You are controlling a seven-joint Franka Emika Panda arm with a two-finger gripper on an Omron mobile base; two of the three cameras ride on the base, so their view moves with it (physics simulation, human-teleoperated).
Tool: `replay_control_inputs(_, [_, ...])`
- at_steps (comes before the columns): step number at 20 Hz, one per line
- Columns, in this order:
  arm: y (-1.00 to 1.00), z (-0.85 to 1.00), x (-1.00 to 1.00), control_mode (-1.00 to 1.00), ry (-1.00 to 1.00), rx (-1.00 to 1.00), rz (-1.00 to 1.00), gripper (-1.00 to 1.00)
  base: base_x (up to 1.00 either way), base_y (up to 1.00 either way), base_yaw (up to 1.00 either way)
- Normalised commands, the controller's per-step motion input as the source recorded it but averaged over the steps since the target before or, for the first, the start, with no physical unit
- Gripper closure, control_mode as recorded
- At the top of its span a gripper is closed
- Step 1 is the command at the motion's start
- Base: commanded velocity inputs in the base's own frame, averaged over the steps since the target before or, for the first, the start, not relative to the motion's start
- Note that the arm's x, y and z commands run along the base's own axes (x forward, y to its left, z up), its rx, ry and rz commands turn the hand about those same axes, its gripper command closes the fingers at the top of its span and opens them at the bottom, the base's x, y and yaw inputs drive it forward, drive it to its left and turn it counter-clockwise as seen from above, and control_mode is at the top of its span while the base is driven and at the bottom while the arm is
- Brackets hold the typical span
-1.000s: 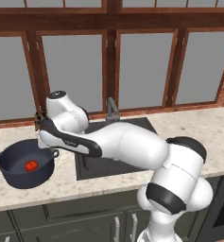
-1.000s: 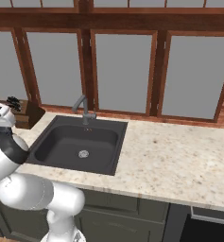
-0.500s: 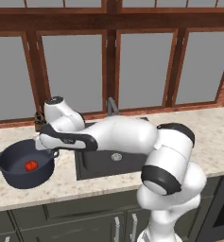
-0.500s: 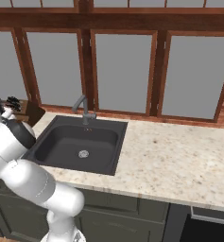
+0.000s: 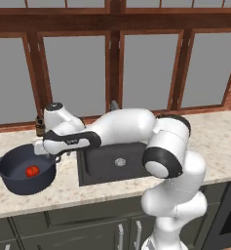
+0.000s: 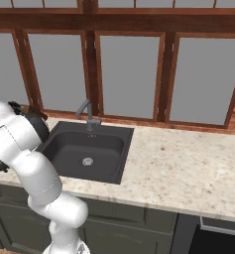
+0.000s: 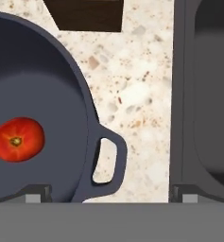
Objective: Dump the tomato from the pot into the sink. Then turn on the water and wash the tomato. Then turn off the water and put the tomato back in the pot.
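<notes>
The dark blue-grey pot (image 5: 19, 171) stands on the counter left of the sink (image 5: 119, 163), with the red tomato (image 5: 32, 171) on its bottom. My gripper (image 5: 49, 154) hangs just above the pot's right rim, pointing down. In the hand view the tomato (image 7: 18, 139) lies inside the pot (image 7: 42, 94). The pot's right loop handle (image 7: 108, 160) sits midway between my two fingertips (image 7: 38, 191), which stand wide apart. The gripper (image 7: 111, 194) is open and holds nothing. The black sink (image 7: 208, 118) edge runs along the right.
A brown knife block (image 7: 87, 14) stands on the counter behind the pot. The faucet (image 6: 87, 114) rises at the back of the sink (image 6: 87, 151), in front of the windows. Speckled counter (image 6: 178, 163) stretches to the right of the basin.
The hand has come down and slightly left toward the pot's right rim, and the arm has stretched further left. Pot and tomato have not moved.
</notes>
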Motion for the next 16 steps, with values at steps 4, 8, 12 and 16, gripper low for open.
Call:
replay_control_inputs(4, [0.15, -0.16, 0.30, -1.00, 0.00, 0.00, -0.02, -1.00, 0.00, 0.00, 0.00])
replay_control_inputs(8, [0.16, -0.16, 0.28, -1.00, 0.00, 0.00, -0.01, -1.00, 0.00, 0.00, 0.00])
replay_control_inputs(12, [0.08, -0.10, 0.09, -1.00, 0.00, 0.00, -0.04, -1.00, 0.00, 0.00, 0.00])
replay_control_inputs(16, [0.03, -0.12, 0.00, -1.00, 0.00, 0.00, -0.05, -1.00, 0.00, 0.00, 0.00])
